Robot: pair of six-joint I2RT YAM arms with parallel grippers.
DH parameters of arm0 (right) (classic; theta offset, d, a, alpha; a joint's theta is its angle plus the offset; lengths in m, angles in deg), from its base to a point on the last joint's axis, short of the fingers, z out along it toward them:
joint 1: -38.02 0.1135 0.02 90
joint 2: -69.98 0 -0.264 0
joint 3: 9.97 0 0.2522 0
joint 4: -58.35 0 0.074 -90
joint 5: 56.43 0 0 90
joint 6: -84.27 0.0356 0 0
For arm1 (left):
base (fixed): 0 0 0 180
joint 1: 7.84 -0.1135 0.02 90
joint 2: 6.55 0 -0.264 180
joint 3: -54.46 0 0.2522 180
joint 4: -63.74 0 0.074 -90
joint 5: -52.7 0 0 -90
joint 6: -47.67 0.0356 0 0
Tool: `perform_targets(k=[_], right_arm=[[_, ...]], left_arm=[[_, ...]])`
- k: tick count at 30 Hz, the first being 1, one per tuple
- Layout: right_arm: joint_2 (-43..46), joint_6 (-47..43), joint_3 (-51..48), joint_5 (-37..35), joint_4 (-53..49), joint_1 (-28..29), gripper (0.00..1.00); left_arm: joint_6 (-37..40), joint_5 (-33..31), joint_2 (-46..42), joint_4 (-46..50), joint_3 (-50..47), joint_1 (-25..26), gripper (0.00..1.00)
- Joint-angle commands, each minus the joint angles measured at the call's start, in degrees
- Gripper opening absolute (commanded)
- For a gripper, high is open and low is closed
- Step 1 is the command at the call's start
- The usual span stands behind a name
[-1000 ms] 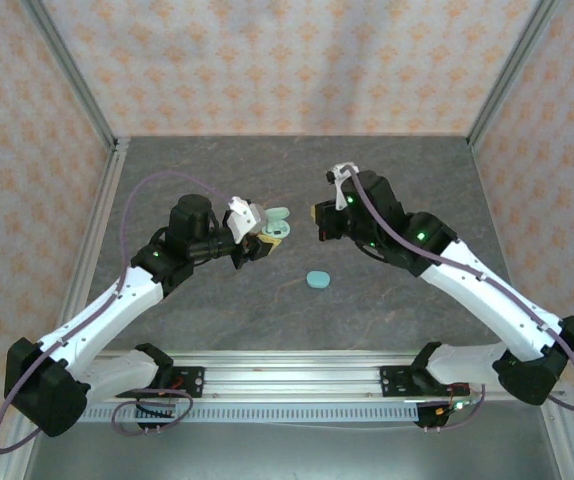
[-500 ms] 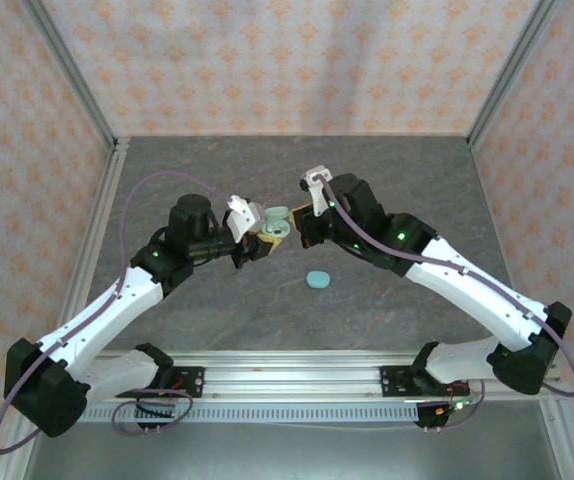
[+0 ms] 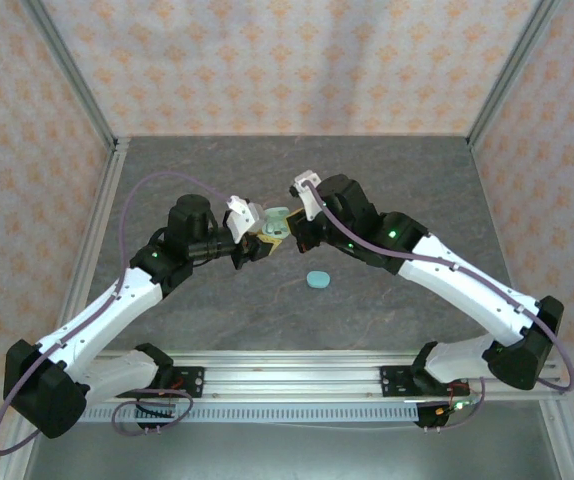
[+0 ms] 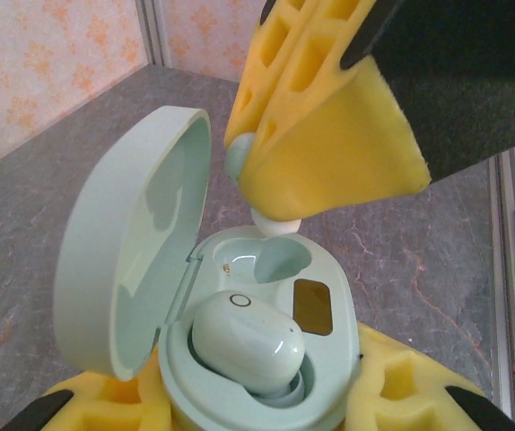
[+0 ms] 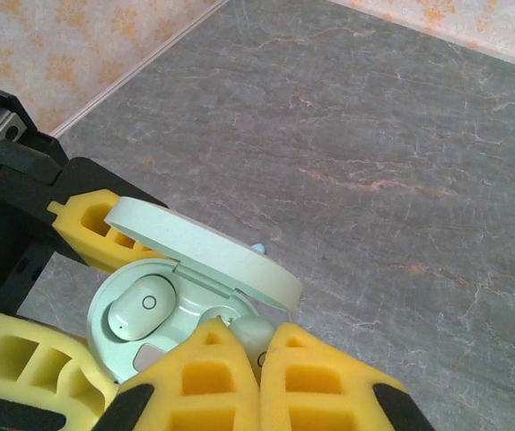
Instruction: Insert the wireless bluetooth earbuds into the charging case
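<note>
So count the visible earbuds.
2. One earbud sits in the charging case the left gripper holds; the other earbud is pinched in the right gripper above the empty socket. More may be hidden.

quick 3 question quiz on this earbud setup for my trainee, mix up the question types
1. True or false: the charging case held in the left claw has its lid shut.
2. How many earbuds sit inside that case? A) none B) one C) two
3. Fill in: the right claw pinches an ____ just above the empty socket.
Key: 1 false, the lid stands open. 2 B, the seated earbud. 3 earbud.
</note>
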Motion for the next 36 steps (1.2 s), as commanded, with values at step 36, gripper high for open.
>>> perform_targets(k=[36], right_arm=[[-1.63,-2.92,1.41,2.81,-3.40,1.22,0.29]], left_arm=[[-0.87,0.81,-1.22,-1.72,1.94,0.11,0.09]])
